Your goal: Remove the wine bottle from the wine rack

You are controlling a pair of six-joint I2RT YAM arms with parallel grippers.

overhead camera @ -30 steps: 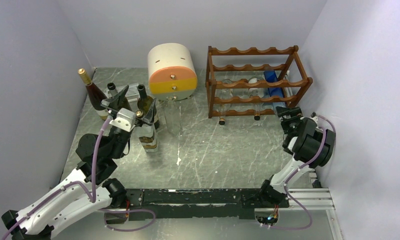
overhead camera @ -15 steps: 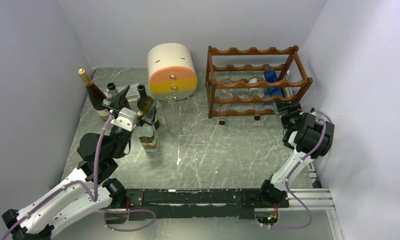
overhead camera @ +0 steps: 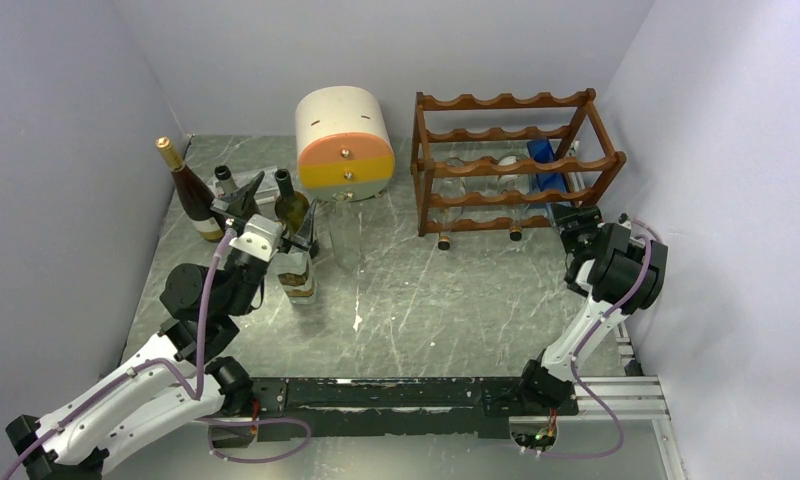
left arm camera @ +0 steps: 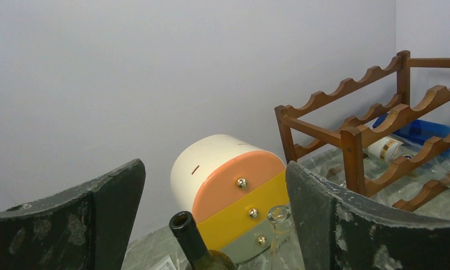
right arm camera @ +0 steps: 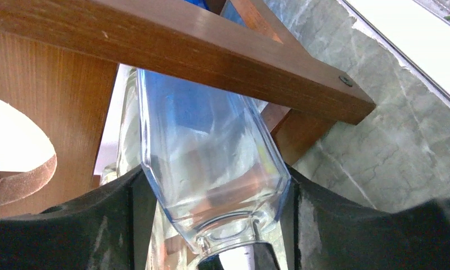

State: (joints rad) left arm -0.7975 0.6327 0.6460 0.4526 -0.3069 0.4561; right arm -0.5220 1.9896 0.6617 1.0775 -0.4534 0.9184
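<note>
One marbled table [overhead camera: 426,300] carries everything. At the left of the overhead view at least four bottles stand upright. Among them are one dark bottle [overhead camera: 188,192] with a gold cap and one green bottle [overhead camera: 292,207]. No writing on any label can be read.

The left gripper [overhead camera: 276,212] hovers over these bottles, fingers spread wide and holding nothing. The green bottle's neck sits below the gap.

At centre back is one drawer unit [overhead camera: 344,140]. It is cream with three drawers, orange, yellow and grey, each with one knob.

To the right stands one wine rack [overhead camera: 506,101] of three tiers, with several bottles lying in it; the exact count is unclear.

At the rack's lower right end the right gripper [right arm camera: 214,175] is clamped on one clear bottle [right arm camera: 211,140], a finger against each shoulder. That bottle lies in the rack, under a wooden rail.
</note>
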